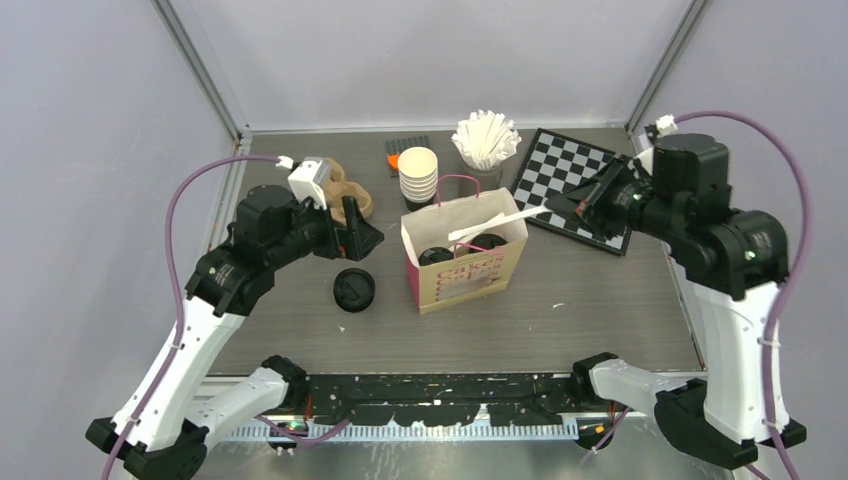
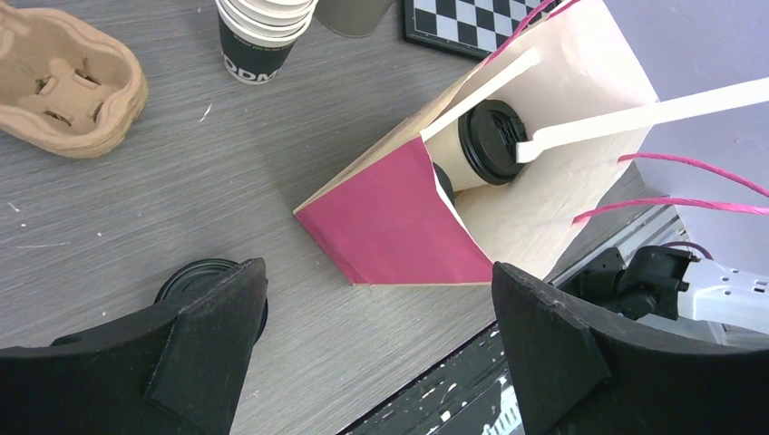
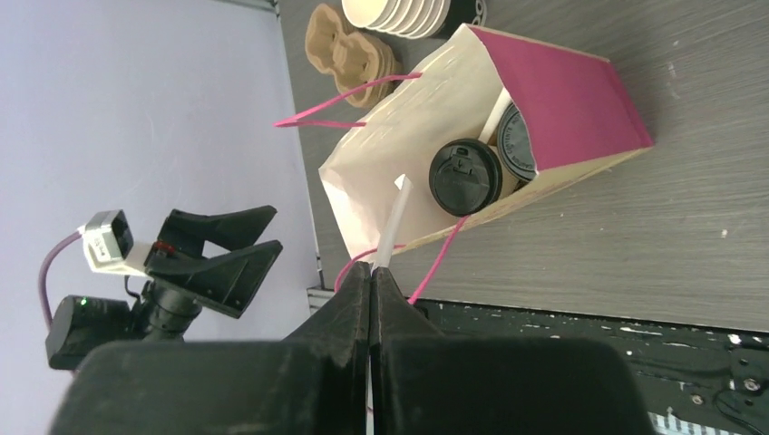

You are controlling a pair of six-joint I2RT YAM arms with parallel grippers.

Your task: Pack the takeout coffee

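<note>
Holding a white stirrer (image 1: 497, 222) over the paper bag (image 1: 470, 285), centre frame | right jaws clenched on it, apparently to join two lidded coffee cups (image 1: 437, 256) inside | left jaws released, clear at left.

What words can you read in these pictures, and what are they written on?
"ODMA": white letters on the dark band of the bottom cup in the stack, cut off at the sides.
Bag: pink print on the front, too blurred to read.
Nothing else shows writing that can be read.
</note>
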